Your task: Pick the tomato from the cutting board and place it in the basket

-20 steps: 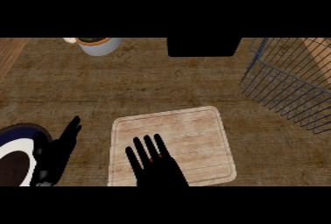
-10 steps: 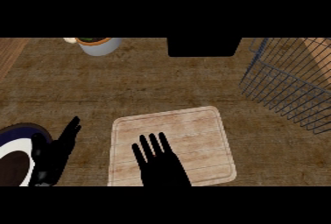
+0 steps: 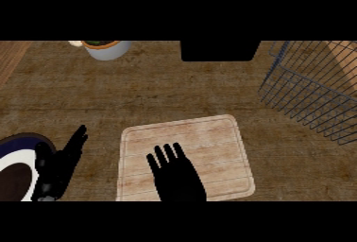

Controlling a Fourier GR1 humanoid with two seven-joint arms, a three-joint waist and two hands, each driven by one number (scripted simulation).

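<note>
I cannot see the tomato in this view. It does not show on the bare part of the cutting board (image 3: pixel 209 134), and if it lies under my right hand (image 3: pixel 179 177) I cannot tell. So I also cannot say which way it points or how its long axis runs.

My right hand is over the lower middle part of the board, palm down, with the fingers straight, a little spread, and pointing away from me, slightly to the left. It holds nothing that I can see. Compared with one second ago, this hand has moved a little to the right over the board; its shape is the same, flat and open. The board itself has not shifted. It is a pale wooden board with round corners, turned a little, so its far edge slants away from me toward the right.

My left hand (image 3: pixel 64 160) shows at the lower left, seen from the edge, fingers straight and pointing away from me. It rests over the right rim of a dark blue plate (image 3: pixel 28 141) with a white inside, as before.

The wire basket (image 3: pixel 310 97) stands at the upper right, well apart from the board. At the far edge of the wooden counter (image 3: pixel 140 90) are a white pot (image 3: pixel 109 51) with a green plant in it, and a black block (image 3: pixel 219 50).
</note>
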